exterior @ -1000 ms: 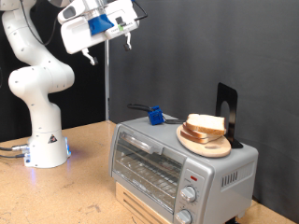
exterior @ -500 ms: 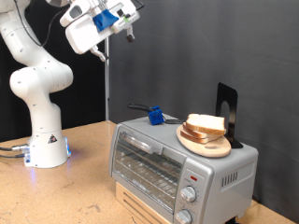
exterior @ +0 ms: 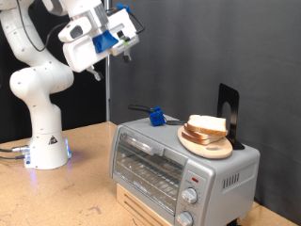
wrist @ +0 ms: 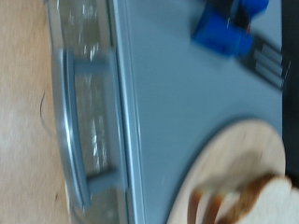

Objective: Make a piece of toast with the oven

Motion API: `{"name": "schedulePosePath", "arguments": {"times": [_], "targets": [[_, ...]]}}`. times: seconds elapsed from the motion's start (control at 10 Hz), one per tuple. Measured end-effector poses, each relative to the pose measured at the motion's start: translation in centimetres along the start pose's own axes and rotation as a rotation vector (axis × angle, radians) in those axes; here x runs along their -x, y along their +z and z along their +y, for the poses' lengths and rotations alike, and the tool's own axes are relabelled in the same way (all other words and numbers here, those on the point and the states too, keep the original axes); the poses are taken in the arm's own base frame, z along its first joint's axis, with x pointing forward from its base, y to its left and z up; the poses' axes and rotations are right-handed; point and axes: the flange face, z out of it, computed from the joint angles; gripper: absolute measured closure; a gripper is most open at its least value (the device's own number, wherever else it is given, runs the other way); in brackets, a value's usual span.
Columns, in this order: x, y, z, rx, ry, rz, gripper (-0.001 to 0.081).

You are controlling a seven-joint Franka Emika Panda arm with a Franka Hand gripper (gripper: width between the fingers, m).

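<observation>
The silver-grey oven (exterior: 165, 162) stands at the exterior view's lower right, its glass door shut, with two knobs (exterior: 191, 196) and a red light on its front. Three pale bread slices (exterior: 208, 124) lie stacked on a round wooden plate (exterior: 209, 143) on the oven's top. My gripper (exterior: 111, 64) hangs high above the table, up and to the exterior view's left of the oven, open and empty. The wrist view shows the oven's top (wrist: 173, 121), its bar handle (wrist: 77, 140), the plate (wrist: 234, 168) and a bread slice (wrist: 257, 201). No fingers show there.
A blue object (exterior: 156, 117) with a black handle lies on the oven's top to the exterior view's left of the plate; it also shows in the wrist view (wrist: 224, 26). A black stand (exterior: 229, 111) rises at the oven's far right. The oven sits on a wooden box (exterior: 141, 202). A thin pole (exterior: 108, 89) stands behind.
My gripper has moved down, turning as it goes. The oven, plate and bread have not moved.
</observation>
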Motion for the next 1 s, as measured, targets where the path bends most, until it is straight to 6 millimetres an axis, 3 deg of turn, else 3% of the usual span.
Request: {"name": "schedulePosePath", "arguments": {"times": [0.3, 0.8, 1.0], "targets": [[-1.1, 2.0, -0.2, -0.022, -0.045, 0.051, 0.0124], [-2.8, 6.6, 1.4, 0.052, -0.028, 0.061, 0.0124], [-3.3, 7.4, 1.8, 0.039, 0.030, 0.089, 0.0124]]}}
